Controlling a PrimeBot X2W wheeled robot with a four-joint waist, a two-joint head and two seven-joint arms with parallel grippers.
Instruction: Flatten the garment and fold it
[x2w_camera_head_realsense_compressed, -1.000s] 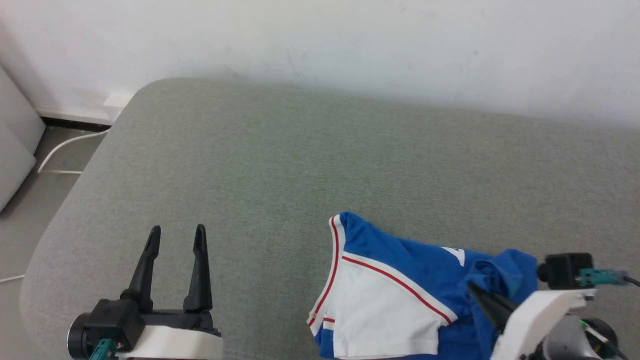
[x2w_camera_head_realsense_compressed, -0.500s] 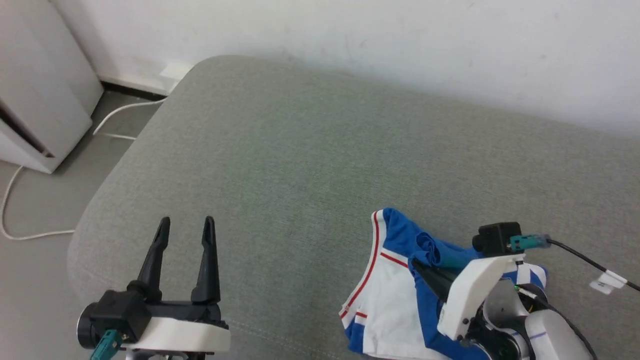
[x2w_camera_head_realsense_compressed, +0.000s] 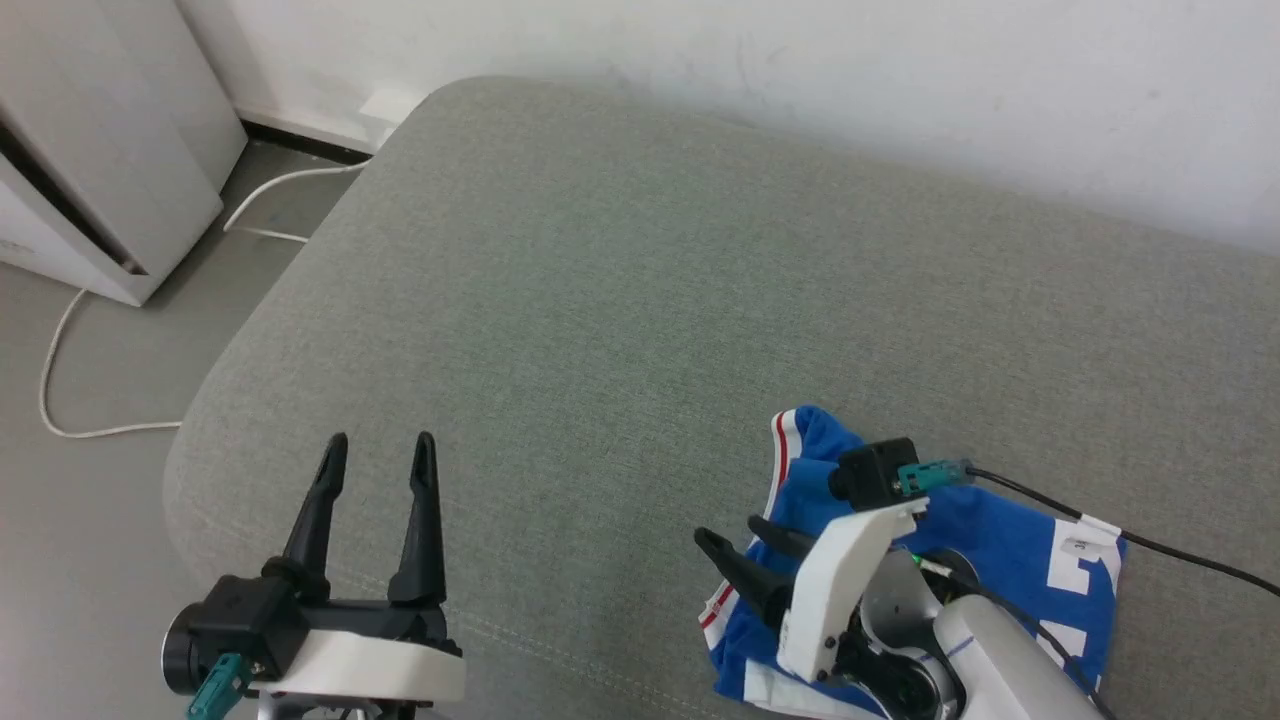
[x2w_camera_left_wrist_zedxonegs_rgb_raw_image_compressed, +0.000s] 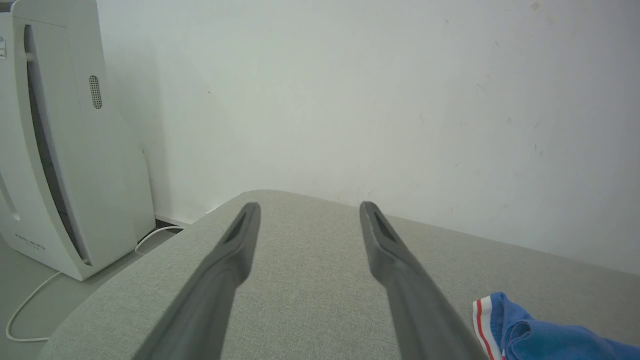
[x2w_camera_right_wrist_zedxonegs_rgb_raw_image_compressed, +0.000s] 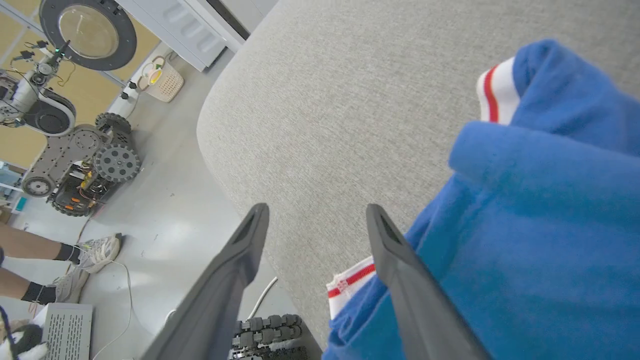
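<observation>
Two grippers show in the head view, both parted. Left gripper (x2w_camera_head_realsense_compressed: 381, 440) hangs over the near left part of the grey-green cushion (x2w_camera_head_realsense_compressed: 640, 300), fingers spread wide and holding nothing. From its own wrist, the left gripper (x2w_camera_left_wrist_zedxonegs_rgb_raw_image_compressed: 310, 207) has bare fabric beneath the gap. Right gripper (x2w_camera_head_realsense_compressed: 730, 530) sits low at the near right, fingers apart with nothing between them. Seen from its wrist, the right gripper (x2w_camera_right_wrist_zedxonegs_rgb_raw_image_compressed: 317, 210) has one finger lying across the margin of the blue cloth, possibly touching it; the angle leaves that unclear. Garment (x2w_camera_head_realsense_compressed: 1000, 545) is bunched at the cushion's near right, close to the front edge. Blue body is uppermost, with a white-and-red striped band standing up at its far left tip. White numeral blocks show on its right side, and more striped trim at its near left corner. From the left wrist the garment (x2w_camera_left_wrist_zedxonegs_rgb_raw_image_compressed: 540, 337) is a blue fold, low right. Cushion edges: rounded corner at left, stitched seam along the front, back edge meeting the white wall (x2w_camera_head_realsense_compressed: 800, 80). Wide bare fabric lies between left gripper and garment, and from both up to the wall. Off the left corner: grey floor (x2w_camera_head_realsense_compressed: 70, 560), a white cable (x2w_camera_head_realsense_compressed: 120, 431), a white appliance (x2w_camera_head_realsense_compressed: 90, 150). Beyond the front edge, the right wrist view has a person's legs (x2w_camera_right_wrist_zedxonegs_rgb_raw_image_compressed: 35, 245) and a wheeled machine (x2w_camera_right_wrist_zedxonegs_rgb_raw_image_compressed: 75, 170) on the floor.
</observation>
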